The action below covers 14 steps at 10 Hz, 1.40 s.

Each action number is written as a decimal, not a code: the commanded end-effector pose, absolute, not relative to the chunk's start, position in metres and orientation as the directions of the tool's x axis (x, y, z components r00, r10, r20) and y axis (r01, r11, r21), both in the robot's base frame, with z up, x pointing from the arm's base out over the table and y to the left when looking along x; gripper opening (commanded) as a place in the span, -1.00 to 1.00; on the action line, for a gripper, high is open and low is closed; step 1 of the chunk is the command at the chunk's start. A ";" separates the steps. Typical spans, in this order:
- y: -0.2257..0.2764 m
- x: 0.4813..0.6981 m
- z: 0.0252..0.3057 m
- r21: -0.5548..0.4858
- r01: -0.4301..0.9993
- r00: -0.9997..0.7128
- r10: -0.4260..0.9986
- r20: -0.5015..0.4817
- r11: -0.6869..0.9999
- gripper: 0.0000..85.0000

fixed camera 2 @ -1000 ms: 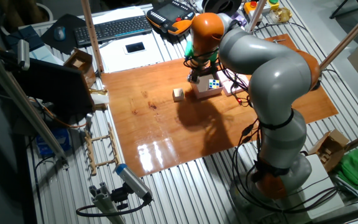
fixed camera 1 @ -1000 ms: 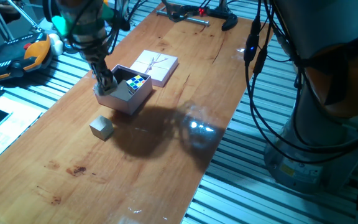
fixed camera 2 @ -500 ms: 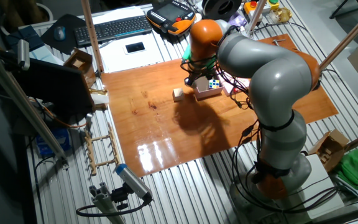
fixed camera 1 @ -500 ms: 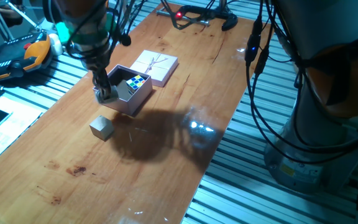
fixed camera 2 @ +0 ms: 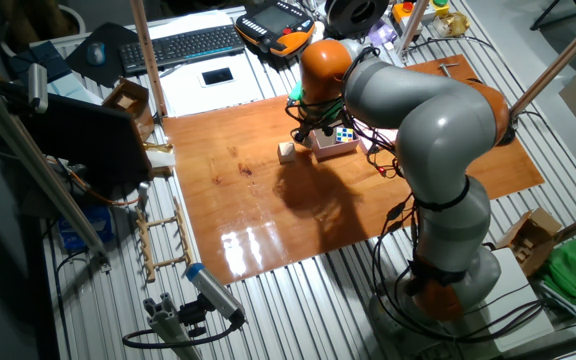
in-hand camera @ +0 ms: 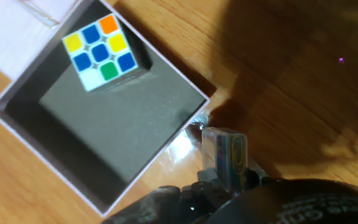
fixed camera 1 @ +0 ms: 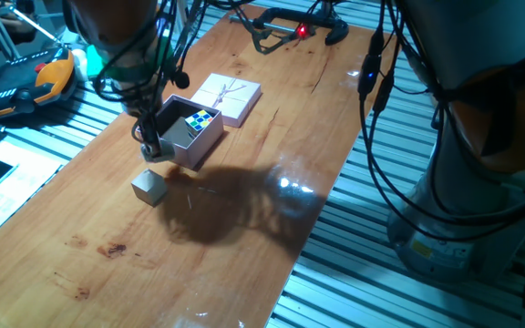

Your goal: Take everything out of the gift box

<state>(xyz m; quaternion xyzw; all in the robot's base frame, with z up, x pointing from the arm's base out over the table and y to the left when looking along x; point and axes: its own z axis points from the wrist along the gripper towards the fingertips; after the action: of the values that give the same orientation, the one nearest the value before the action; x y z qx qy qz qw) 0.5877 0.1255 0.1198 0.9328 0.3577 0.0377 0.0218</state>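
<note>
The gift box stands on the wooden table, and its dark floor shows in the left of the hand view. A multicoloured puzzle cube lies in its far corner. My gripper hangs just outside the box's near-left corner, shut on a small flat pale piece that sticks out past the fingertips above the table. The plain beige-grey cube block rests on the table, just in front of the gripper.
The flat pink lid with its string bow lies behind the box. An orange-black handset sits off the table's left edge. Black cables hang along the right edge, and a dark tool lies at the far end.
My gripper has risen out of the box's left corner and moved over the wall toward the beige block, staying shut. The box, puzzle cube and block have not moved.
</note>
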 end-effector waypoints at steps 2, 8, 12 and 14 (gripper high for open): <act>0.126 0.590 0.111 0.070 0.663 0.744 0.666 0.053 -0.746 -0.98; 0.117 0.600 0.102 0.118 0.630 0.769 0.638 0.048 -0.768 -0.98; 0.117 0.600 0.090 0.103 0.637 0.763 0.644 0.054 -0.764 -0.98; 0.115 0.601 0.086 0.102 0.638 0.763 0.645 0.051 -0.763 -0.98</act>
<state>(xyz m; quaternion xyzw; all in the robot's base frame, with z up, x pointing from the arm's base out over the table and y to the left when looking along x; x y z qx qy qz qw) 0.6013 0.1150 0.0860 0.9379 0.3422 0.0412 0.0395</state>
